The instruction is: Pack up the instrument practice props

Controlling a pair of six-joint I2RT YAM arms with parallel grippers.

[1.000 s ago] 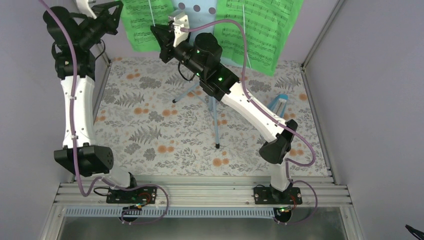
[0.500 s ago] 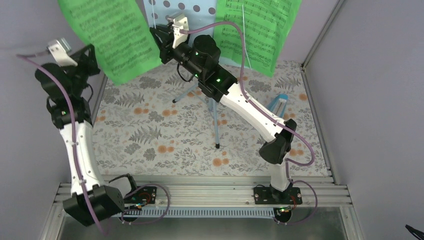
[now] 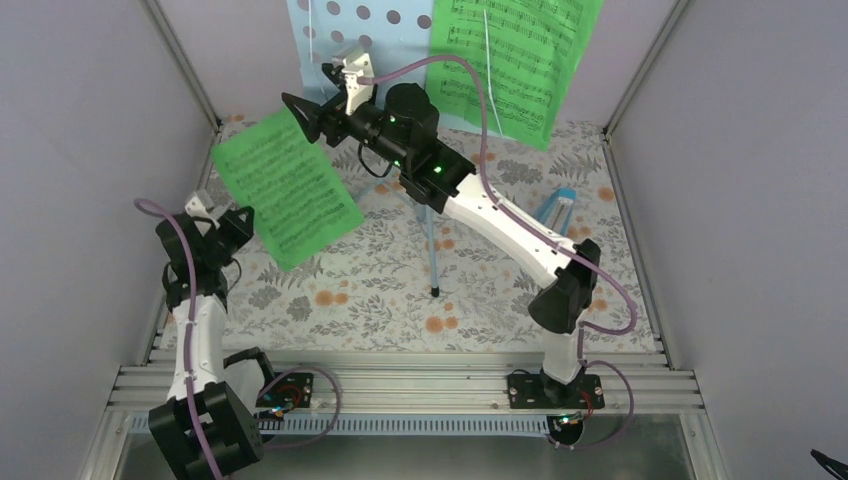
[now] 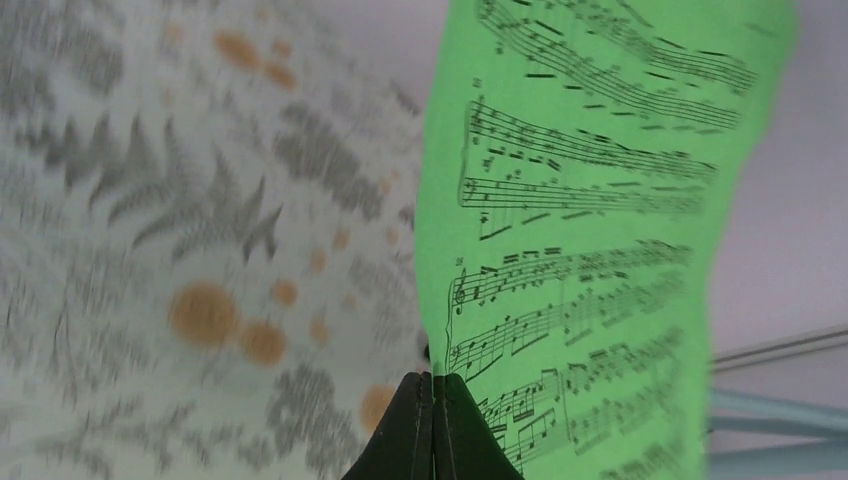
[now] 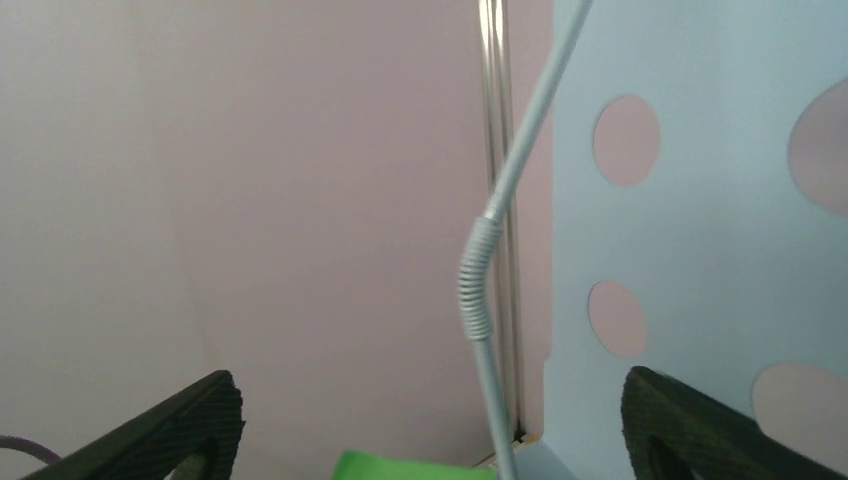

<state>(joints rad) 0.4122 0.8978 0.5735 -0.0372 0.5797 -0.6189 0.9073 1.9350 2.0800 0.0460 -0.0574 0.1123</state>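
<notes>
The pale blue music stand (image 3: 352,28) stands at the back, its tripod legs (image 3: 432,250) on the floral mat. One green sheet-music page (image 3: 510,60) still rests on the right half of the hole-punched desk (image 5: 700,250). My left gripper (image 3: 235,228) is shut on the edge of a second green page (image 3: 290,190), which hangs free over the mat's left side. In the left wrist view the gripper (image 4: 433,380) pinches that page (image 4: 580,220). My right gripper (image 3: 312,95) stands open at the desk's left edge, its jaws (image 5: 430,430) empty beside the spring-wire page holder (image 5: 478,280). The blue metronome (image 3: 558,210) sits at the right.
Grey walls close in the cell on the left, back and right. The right arm reaches across the stand's pole. The floral mat (image 3: 330,290) covers the floor. An aluminium rail (image 3: 420,385) runs along the near edge by the arm bases.
My left arm has swung down and toward the near left, carrying the green page away from the stand. My right gripper has opened at the desk's left edge.
</notes>
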